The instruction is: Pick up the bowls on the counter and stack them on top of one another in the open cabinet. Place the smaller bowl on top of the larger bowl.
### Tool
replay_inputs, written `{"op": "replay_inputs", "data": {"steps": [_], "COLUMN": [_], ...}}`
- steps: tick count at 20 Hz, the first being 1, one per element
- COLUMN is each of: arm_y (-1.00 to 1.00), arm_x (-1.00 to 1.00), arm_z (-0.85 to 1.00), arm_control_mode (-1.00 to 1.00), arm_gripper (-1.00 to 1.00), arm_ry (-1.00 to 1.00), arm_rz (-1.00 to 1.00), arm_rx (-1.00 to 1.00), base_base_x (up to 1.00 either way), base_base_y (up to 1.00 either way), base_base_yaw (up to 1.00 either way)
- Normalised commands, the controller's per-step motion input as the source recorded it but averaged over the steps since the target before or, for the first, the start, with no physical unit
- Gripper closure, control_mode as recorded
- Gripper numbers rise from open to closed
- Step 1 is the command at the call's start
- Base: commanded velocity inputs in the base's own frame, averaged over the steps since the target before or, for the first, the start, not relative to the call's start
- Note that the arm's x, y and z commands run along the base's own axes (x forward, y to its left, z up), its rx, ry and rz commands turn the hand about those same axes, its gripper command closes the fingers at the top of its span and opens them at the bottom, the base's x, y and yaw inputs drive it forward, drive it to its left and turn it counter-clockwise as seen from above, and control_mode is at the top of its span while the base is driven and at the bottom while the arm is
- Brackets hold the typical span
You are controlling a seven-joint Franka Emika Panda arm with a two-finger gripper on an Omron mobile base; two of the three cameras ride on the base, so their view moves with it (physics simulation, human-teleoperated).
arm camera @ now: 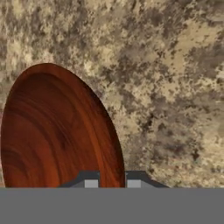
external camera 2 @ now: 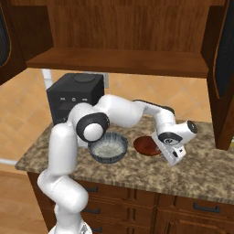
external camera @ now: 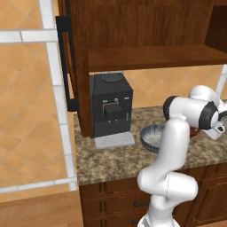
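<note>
The smaller reddish-brown bowl (external camera 2: 144,145) sits on the granite counter (external camera 2: 192,173), just right of the larger grey ribbed bowl (external camera 2: 108,147). My gripper (external camera 2: 161,150) is down at the small bowl's right rim. In the hand view, the glossy brown bowl (arm camera: 57,131) takes up the left side. Its rim passes between my two fingertips (arm camera: 91,183), which stand close together on it; the gripper (arm camera: 112,183) looks shut on the rim. The bowl still rests on the counter. The open cabinet's plank shelf (external camera: 150,57) is bare, above the counter.
A black coffee machine (external camera: 111,106) stands at the counter's back left beside the grey bowl (external camera: 152,135). The cabinet's open doors hang at the left (external camera: 66,62) and right (external camera 2: 221,68). Dark drawers (external camera 2: 196,208) run below the counter edge.
</note>
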Motion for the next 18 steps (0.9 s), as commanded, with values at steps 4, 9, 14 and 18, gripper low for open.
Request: {"op": "replay_inputs", "data": {"steps": [4, 9, 14, 18], "arm_y": [0.19, 0.11, 0.61, 0.63], "arm_x": [-0.28, -0.25, -0.47, -0.19], "arm_z": [0.53, 0.53, 0.28, 0.22], "arm_control_mode": [-1.0, -1.0, -1.0, -1.0], "arm_gripper": [1.0, 1.0, 1.0, 1.0], "arm_ry": [-0.12, -0.14, -0.05, -0.01], "arm_rz": [0.0, 0.0, 0.07, 0.1], "arm_rx": [0.04, 0.06, 0.05, 0.06], "base_base_x": [0.0, 0.0, 0.0, 0.0], "base_base_y": [0.0, 0.0, 0.0, 0.0], "base_base_yaw": [0.0, 0.0, 0.0, 0.0]}}
